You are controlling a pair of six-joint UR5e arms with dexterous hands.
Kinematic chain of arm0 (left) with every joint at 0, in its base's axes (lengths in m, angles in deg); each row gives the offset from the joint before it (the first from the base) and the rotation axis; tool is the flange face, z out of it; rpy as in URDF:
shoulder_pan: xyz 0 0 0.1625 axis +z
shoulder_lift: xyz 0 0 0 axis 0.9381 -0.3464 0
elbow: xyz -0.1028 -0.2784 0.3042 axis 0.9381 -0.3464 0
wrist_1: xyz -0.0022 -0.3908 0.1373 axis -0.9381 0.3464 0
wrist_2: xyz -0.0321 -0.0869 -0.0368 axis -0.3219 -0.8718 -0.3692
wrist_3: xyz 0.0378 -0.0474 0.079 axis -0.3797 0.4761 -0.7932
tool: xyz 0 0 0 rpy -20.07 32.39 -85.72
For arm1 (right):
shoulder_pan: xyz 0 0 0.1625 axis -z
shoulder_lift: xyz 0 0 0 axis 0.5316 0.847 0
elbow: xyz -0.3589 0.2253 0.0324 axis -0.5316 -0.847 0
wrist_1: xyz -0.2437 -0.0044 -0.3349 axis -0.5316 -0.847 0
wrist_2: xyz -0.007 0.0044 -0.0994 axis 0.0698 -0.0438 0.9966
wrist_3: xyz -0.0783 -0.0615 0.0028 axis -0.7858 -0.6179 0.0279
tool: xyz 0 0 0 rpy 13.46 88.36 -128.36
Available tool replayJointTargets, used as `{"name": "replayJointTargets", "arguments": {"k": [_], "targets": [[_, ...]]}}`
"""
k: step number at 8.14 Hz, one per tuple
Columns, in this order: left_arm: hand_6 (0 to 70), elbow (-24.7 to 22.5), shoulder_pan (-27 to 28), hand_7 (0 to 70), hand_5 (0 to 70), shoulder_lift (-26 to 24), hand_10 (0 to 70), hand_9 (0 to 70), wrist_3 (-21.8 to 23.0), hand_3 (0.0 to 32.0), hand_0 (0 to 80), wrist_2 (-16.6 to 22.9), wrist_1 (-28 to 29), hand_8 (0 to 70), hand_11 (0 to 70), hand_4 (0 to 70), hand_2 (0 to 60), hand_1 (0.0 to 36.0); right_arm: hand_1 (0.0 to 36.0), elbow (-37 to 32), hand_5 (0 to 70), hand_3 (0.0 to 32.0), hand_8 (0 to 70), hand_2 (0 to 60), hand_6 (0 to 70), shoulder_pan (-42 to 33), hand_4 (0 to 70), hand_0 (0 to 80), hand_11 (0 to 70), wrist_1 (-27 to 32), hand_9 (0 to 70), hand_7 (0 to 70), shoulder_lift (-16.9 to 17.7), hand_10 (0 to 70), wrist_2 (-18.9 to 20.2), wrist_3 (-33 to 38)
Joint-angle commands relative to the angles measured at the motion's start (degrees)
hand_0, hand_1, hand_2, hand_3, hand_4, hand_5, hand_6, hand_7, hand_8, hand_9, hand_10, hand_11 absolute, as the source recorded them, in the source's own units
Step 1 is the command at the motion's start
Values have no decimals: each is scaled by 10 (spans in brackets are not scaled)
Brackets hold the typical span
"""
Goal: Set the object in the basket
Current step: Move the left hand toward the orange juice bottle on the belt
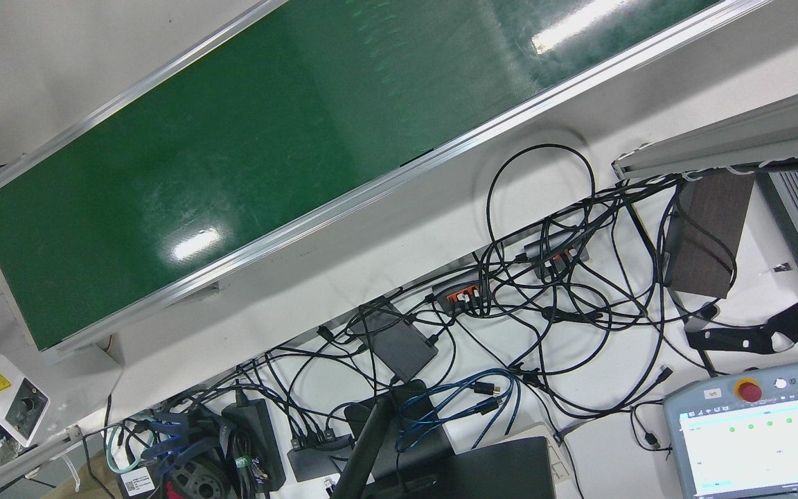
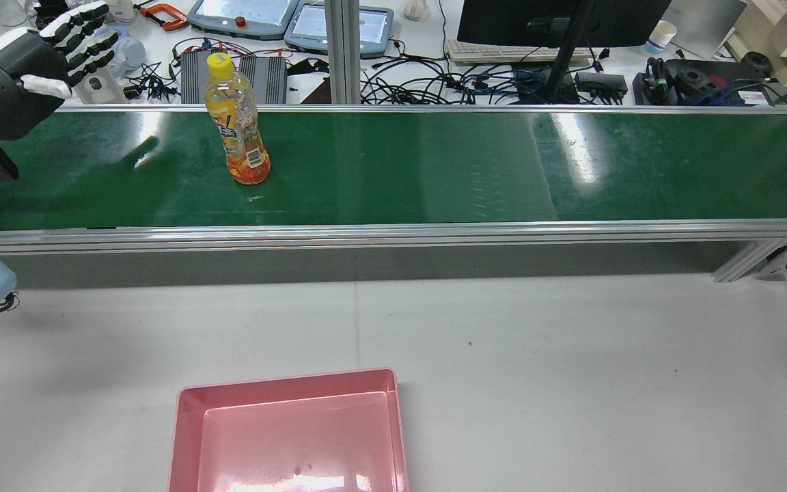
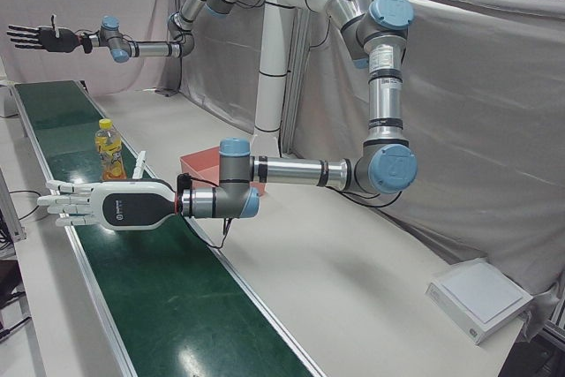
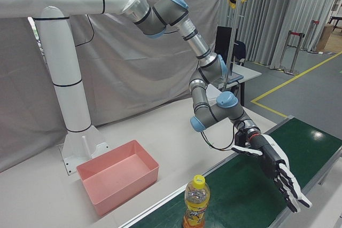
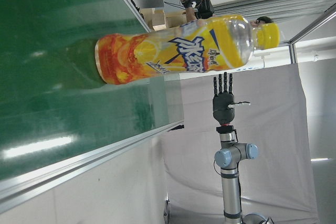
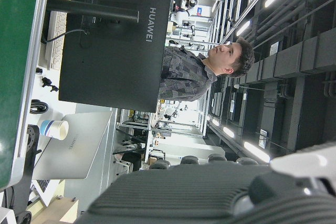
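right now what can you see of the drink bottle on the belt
The bottle is clear plastic with a yellow screw cap, an orange-yellow printed label and an orange drink inside. It stands upright on the green conveyor belt, toward the robot's left end. Nothing else touches it; the open left hand hovers apart from it.

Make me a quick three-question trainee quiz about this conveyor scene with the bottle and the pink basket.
1. True or false: the bottle stands upright on the green belt.
2. What lies in the pink basket? A) the bottle B) a cup C) nothing visible
3. Which hand is nearer the bottle, and is it holding anything?

Key:
1. True.
2. C.
3. The left hand; it is open beside the bottle, holding nothing. The right hand is open too, far along the belt.
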Motion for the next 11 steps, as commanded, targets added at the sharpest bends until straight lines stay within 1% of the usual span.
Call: {"name": "replayJointTargets", "arguments": {"k": [1, 3, 4, 5, 6, 7, 9, 10, 11], "targets": [[0, 2, 6, 13, 151, 1, 35, 32, -3, 120, 462, 1, -1, 74, 57, 0, 0, 8, 0, 0, 0, 0, 0, 0, 0, 0, 0, 0, 0, 0, 0, 0, 0, 0, -1, 0], [0, 2, 7, 13, 156, 0, 28, 36, -5, 84, 465, 1, 2, 75, 46, 0, 0, 11, 0, 0, 0, 0, 0, 0, 0, 0, 0, 0, 0, 0, 0, 0, 0, 0, 0, 0], [0, 3, 7, 14, 147, 1, 22, 29, -13, 90, 466, 2, 5, 69, 39, 0, 0, 13, 0, 0, 0, 0, 0, 0, 0, 0, 0, 0, 0, 0, 0, 0, 0, 0, -1, 0], [0, 3, 7, 11, 143, 3, 27, 27, -21, 120, 463, 3, 6, 66, 46, 0, 0, 10, 0, 0, 0, 0, 0, 0, 0, 0, 0, 0, 0, 0, 0, 0, 0, 0, -1, 0], [0, 3, 7, 14, 141, 3, 21, 26, -21, 132, 456, 4, 7, 64, 37, 0, 0, 6, 0, 0, 0, 0, 0, 0, 0, 0, 0, 0, 0, 0, 0, 0, 0, 0, -1, 0], [0, 2, 7, 15, 145, 5, 26, 26, -21, 128, 458, 6, 12, 62, 44, 0, 0, 8, 0, 0, 0, 0, 0, 0, 0, 0, 0, 0, 0, 0, 0, 0, 0, 0, -1, 0], [0, -1, 7, 15, 144, 16, 24, 25, -21, 142, 459, 17, 26, 67, 41, 0, 0, 3, 0, 0, 0, 0, 0, 0, 0, 0, 0, 0, 0, 0, 0, 0, 0, 0, -1, 0], [0, -2, 7, 12, 143, 26, 17, 27, -21, 128, 460, 17, 33, 66, 30, 0, 0, 5, 0, 0, 0, 0, 0, 0, 0, 0, 0, 0, 0, 0, 0, 0, 0, 0, -1, 0], [0, -2, 7, 14, 142, 30, 23, 28, -21, 138, 463, 18, 35, 68, 39, 0, 0, 8, 0, 0, 0, 0, 0, 0, 0, 0, 0, 0, 0, 0, 0, 0, 0, 0, 0, 0]]}}
